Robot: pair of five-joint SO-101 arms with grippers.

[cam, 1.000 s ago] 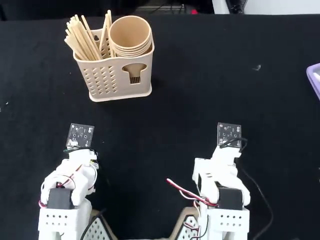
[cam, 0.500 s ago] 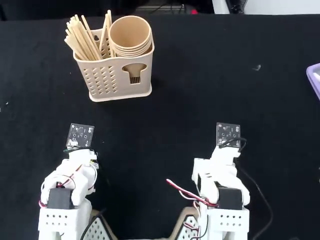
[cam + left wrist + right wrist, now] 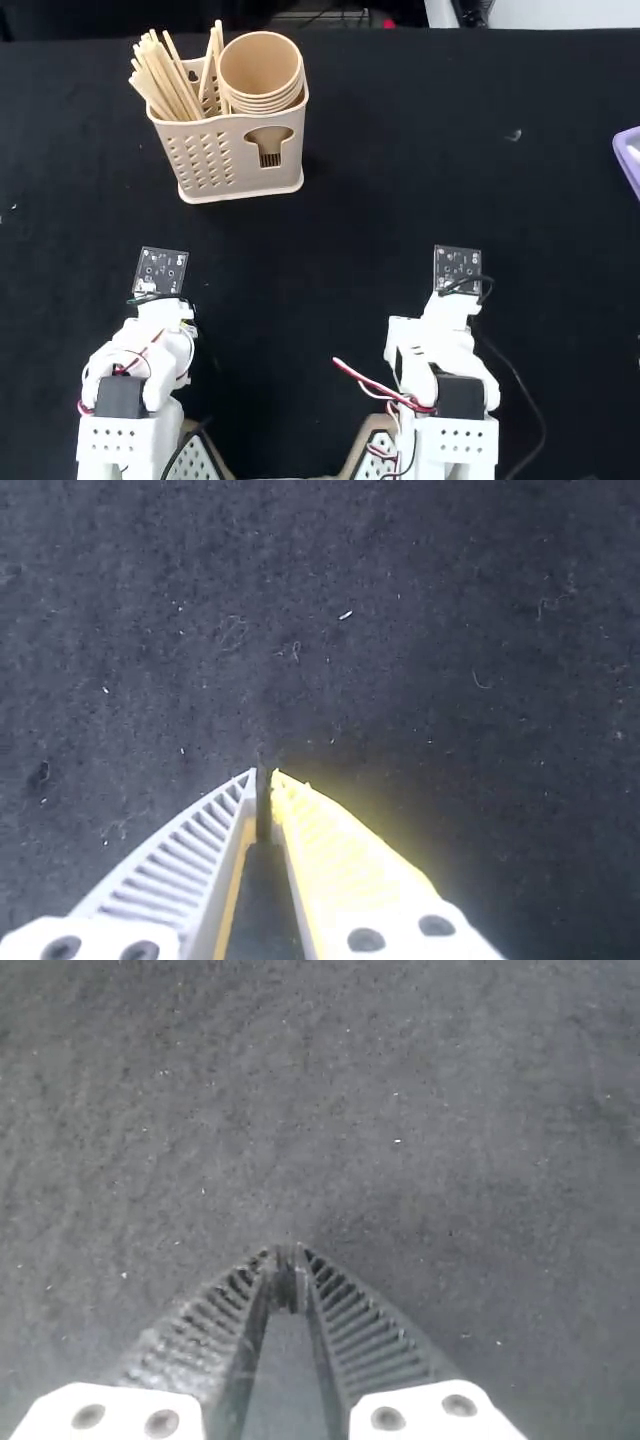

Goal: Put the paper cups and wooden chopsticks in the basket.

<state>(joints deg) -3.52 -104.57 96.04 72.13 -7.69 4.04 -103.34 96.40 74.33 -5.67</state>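
Note:
A beige perforated basket (image 3: 235,150) stands at the far left of the black table. A stack of paper cups (image 3: 261,70) sits in its right compartment and a bundle of wooden chopsticks (image 3: 165,75) leans in its left one. Both arms are folded back at the near edge, far from the basket. My left gripper (image 3: 265,777) is shut with nothing in it, just above the cloth. My right gripper (image 3: 288,1256) is shut and empty too, over bare cloth.
A purple container's edge (image 3: 630,155) pokes in at the right side. A small speck (image 3: 513,135) lies on the cloth at the far right. Wide black cloth lies between the arms and the basket.

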